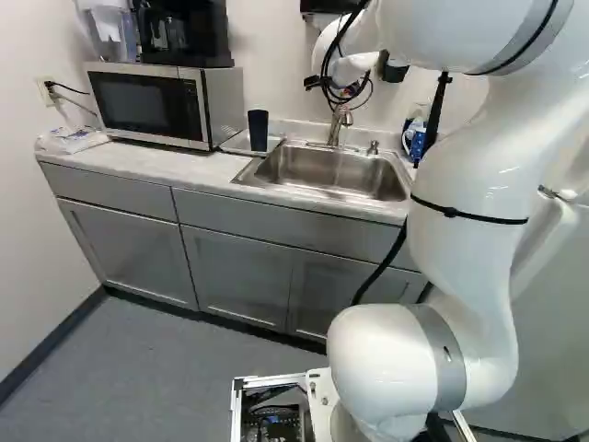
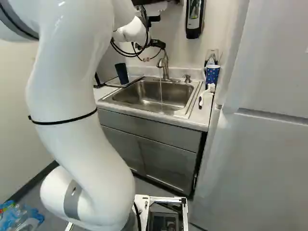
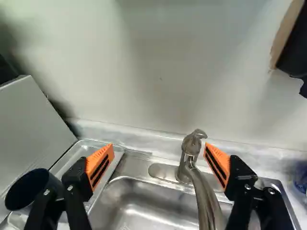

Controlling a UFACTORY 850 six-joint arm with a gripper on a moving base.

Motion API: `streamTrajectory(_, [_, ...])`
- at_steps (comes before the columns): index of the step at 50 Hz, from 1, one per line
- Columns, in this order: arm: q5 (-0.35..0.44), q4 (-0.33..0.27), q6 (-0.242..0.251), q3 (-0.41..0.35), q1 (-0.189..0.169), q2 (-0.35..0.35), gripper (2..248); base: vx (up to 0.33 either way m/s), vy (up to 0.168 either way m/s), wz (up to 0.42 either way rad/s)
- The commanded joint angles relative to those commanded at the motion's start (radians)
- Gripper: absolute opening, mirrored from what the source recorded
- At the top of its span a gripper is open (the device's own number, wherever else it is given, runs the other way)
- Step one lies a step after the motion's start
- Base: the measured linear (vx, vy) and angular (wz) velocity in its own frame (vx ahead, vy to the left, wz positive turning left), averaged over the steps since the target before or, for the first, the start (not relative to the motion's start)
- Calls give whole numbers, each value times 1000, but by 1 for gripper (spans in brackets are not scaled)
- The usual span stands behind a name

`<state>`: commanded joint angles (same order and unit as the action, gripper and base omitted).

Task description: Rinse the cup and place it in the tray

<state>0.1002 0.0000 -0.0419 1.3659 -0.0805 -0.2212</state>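
Wrist view: my gripper's (image 2: 156,44) orange pads are standing wide apart, nothing clamped between them. The faucet (image 3: 190,155) is rising ahead, in the gap between the fingers as this view looks, with its spout running down out of the frame. Near part of the sink (image 1: 322,175) is being cut off there too.

Dark cup (image 1: 258,130) is standing upright on the metal tray (image 3: 79,153), between microwave (image 1: 147,103) and sink. In the wrist view it is sitting outside the gap, beside one finger, its mouth showing dark; my finger linkage is covering part of its side, and I cannot make out whether anything is inside.

Right base view: a thin stream of water (image 2: 161,94) is falling from the spout into the sink; I am not making it out in the left base view. My gripper is showing only as a small black shape behind cables, its fingers hard to tell there. Upper arm is running out of both base views at the top.

Blue patterned cup (image 2: 212,74) is standing at the sink's far right corner, near a white brush (image 2: 202,97) lying on the counter; in the left base view it is probably part of the blue clutter half hidden behind my arm.
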Motion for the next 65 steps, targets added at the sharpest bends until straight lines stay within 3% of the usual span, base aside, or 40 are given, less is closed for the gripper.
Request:
streamTrajectory(30, [-82,0,0,-161,-37,150,247,0,0,0])
streamTrajectory(53, [-291,0,0,-267,-67,255,247,0,0,0])
streamTrajectory(65, [-417,0,0,-270,-67,258,247,0,0,0])
